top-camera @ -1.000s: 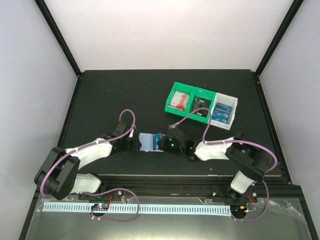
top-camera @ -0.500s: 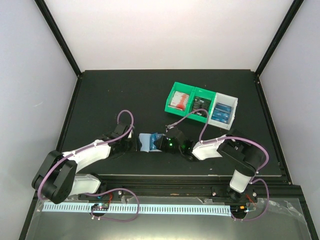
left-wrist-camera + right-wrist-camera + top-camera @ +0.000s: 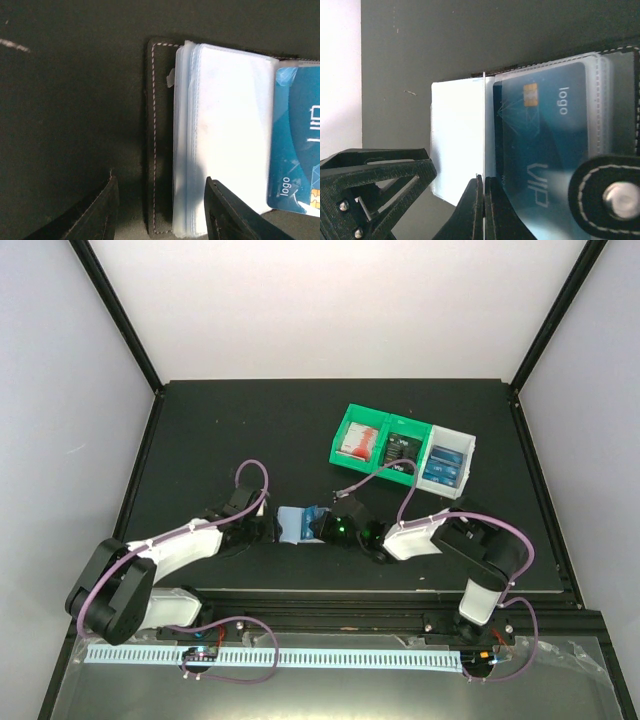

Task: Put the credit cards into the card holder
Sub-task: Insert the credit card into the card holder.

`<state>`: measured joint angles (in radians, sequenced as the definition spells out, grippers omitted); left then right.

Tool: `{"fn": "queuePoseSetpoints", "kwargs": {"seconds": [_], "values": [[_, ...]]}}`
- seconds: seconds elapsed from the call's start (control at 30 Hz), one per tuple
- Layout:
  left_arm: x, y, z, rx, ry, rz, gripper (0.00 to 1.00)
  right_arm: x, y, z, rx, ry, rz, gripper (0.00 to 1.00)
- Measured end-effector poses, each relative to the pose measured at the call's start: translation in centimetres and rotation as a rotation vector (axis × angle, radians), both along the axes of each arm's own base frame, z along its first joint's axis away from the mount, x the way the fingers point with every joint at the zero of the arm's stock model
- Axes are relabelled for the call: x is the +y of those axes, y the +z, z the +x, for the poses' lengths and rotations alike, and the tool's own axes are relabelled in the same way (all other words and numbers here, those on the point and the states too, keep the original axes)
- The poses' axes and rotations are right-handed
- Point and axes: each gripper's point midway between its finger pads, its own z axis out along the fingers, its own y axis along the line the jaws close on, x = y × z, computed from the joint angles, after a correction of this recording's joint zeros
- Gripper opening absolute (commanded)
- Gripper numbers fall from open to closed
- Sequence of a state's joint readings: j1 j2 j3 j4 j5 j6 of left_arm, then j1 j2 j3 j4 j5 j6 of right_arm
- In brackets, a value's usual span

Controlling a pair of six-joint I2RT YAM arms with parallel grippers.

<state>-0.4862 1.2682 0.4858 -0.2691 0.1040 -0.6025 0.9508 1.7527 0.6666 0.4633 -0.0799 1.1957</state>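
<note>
The card holder (image 3: 297, 524) lies open on the black table, its clear sleeves (image 3: 225, 140) fanned over the black stitched cover (image 3: 161, 150). A blue "VIP" credit card (image 3: 545, 140) sits in a sleeve. My left gripper (image 3: 162, 210) is open, its fingers straddling the holder's left cover edge and sleeves. My right gripper (image 3: 484, 200) is shut on a thin pale credit card seen edge-on (image 3: 484, 125), held upright over the sleeves. The snap tab (image 3: 615, 195) lies to the right.
A green bin (image 3: 345, 420) at the back right holds red-and-white cards (image 3: 355, 443) and black cards (image 3: 402, 450). A white bin (image 3: 468, 445) beside it holds blue cards (image 3: 445, 465). The left arm's gripper frame (image 3: 370, 190) is close beside my right fingers.
My right gripper has moved slightly left toward the holder with the card in it. The left arm has shifted slightly and still straddles the holder.
</note>
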Motion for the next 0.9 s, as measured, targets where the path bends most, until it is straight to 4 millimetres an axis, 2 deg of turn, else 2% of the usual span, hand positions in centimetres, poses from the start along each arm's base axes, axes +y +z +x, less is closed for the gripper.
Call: {"fn": "queuePoseSetpoints", "kwargs": {"seconds": [0.3,0.9], "values": [[-0.2,-0.1,0.5,-0.011,0.000,-0.002,0.45,-0.1,-0.3,0.2,0.004,-0.007,-0.004,0.01],[-0.1,-0.4,0.8,-0.014,-0.001,0.009,0.33,1.6,-1.2,0.0,0.058,0.022,0.086,0.01]]}}
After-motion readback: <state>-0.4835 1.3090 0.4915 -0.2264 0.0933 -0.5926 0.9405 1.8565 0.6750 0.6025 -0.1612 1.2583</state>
